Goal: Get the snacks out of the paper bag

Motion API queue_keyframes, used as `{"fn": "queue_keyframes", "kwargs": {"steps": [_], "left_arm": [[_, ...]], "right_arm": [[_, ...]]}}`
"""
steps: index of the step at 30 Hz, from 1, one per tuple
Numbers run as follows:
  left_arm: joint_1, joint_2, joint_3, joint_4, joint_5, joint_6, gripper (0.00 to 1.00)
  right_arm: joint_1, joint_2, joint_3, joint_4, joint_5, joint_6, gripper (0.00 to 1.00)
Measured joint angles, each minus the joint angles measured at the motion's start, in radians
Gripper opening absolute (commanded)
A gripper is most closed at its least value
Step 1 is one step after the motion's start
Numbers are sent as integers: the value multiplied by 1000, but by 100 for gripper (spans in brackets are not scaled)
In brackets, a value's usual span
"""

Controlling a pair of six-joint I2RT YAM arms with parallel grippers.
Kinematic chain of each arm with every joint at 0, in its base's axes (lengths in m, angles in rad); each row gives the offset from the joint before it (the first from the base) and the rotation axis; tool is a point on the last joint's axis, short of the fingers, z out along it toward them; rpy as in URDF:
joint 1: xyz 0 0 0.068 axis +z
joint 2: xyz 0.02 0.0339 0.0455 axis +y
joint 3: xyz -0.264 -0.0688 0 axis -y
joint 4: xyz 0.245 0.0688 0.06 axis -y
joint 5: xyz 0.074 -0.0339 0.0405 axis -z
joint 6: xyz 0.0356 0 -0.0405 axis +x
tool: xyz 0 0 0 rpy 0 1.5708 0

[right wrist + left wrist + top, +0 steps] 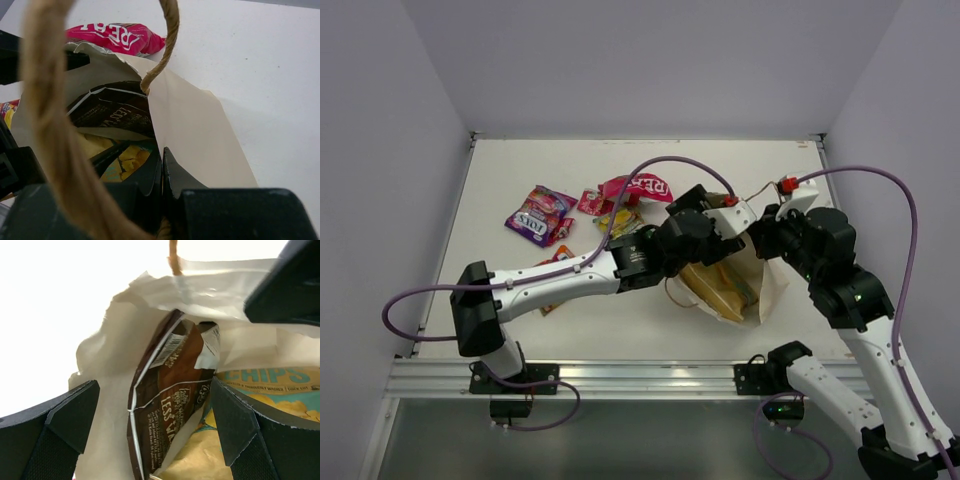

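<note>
Brown pouch (165, 405) sits between wide-open left jaws inside paper bag (115, 340); right jaws shut.

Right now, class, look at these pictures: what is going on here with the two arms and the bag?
The right gripper is pinched shut on the rim of the paper bag, holding its mouth open. The left gripper, jaws wide, reaches inside around a dark brown pouch, not yet closed on it; a yellow chips pouch lies beside. A pink packet and a purple packet already lie on the table.
</note>
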Motion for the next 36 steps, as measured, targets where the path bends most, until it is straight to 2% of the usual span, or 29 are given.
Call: {"fn": "queue_keyframes", "kwargs": {"steps": [6, 12, 18, 20, 21, 24, 25, 32, 36], "left_arm": [[40, -6, -14, 27, 62, 12, 95], [70, 2, -13, 22, 153, -6, 84], [79, 64, -5, 6, 229, -29, 68], [79, 88, 5, -3, 240, -37, 51], [79, 96, 9, -12, 245, -40, 32], [82, 97, 13, -27, 251, -40, 5], [84, 94, 17, -29, 251, -41, 0], [86, 18, 39, -90, 266, -38, 0], [85, -74, 109, -136, 258, -39, 0]], "right_arm": [[0, 0, -10, 3, 0, -3, 0], [0, 0, -11, 6, 0, -3, 0], [0, 0, -11, 9, 0, -3, 0], [0, 0, -11, 10, 0, -3, 0], [0, 0, -11, 11, 1, -3, 0], [0, 0, -11, 11, 1, -3, 0], [0, 0, -11, 11, 2, -3, 0], [0, 2, -11, 11, 10, -2, 0], [0, 3, -11, 11, 32, -2, 0]]}}
